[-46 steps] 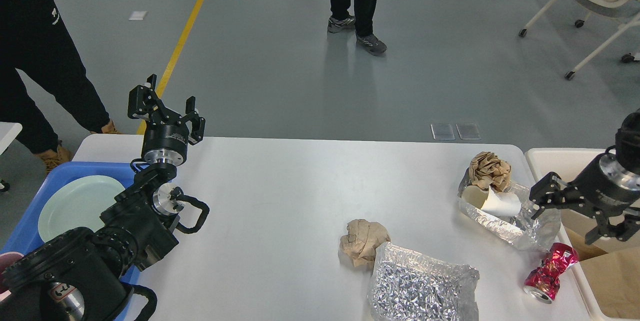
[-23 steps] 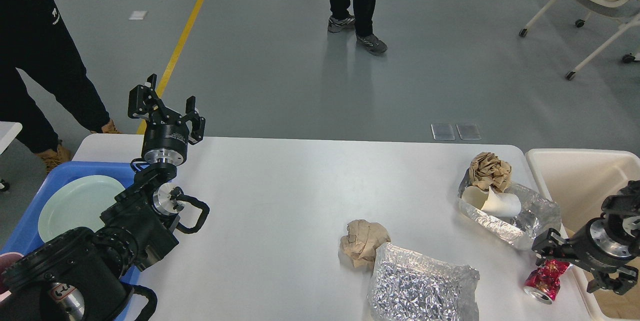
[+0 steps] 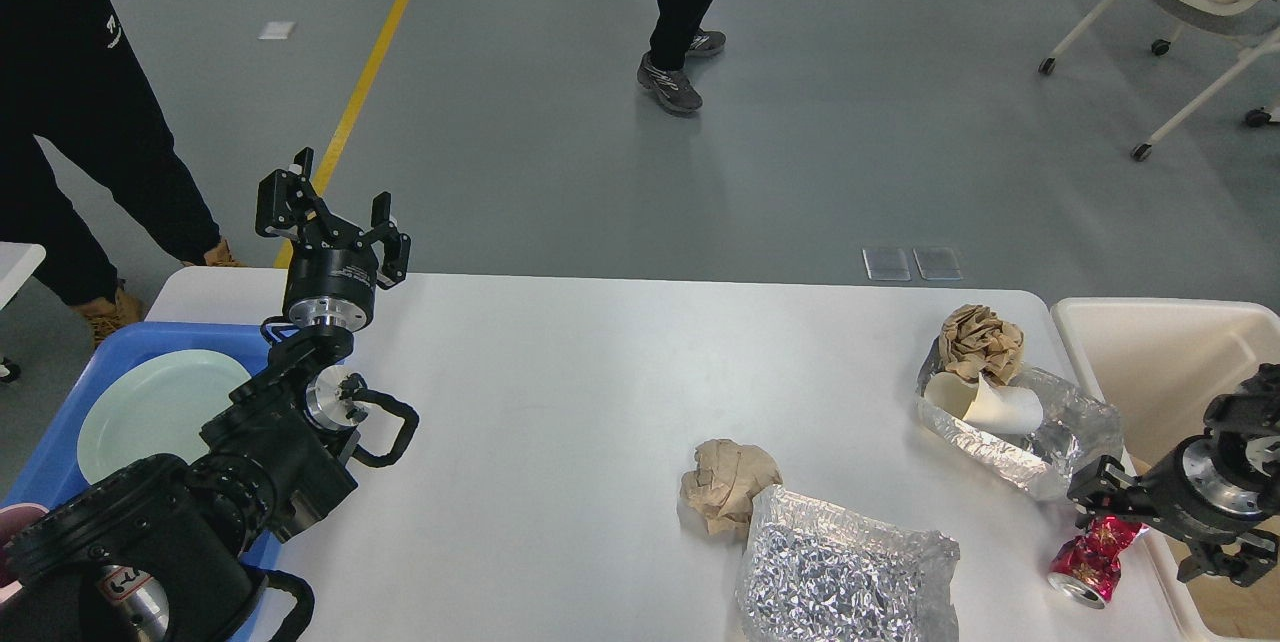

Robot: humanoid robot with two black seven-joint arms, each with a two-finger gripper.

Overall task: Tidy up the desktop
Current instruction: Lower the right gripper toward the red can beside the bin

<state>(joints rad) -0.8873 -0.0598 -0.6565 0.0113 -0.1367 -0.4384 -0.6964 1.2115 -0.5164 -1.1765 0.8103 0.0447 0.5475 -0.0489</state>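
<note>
Low at the desktop's [image 3: 560, 402] right edge, my right gripper [image 3: 1150, 532] spreads its fingers around the top of the crushed red can [image 3: 1095, 557] without closing, while my left gripper [image 3: 335, 217] stands raised, open and empty, over the far-left corner.
</note>
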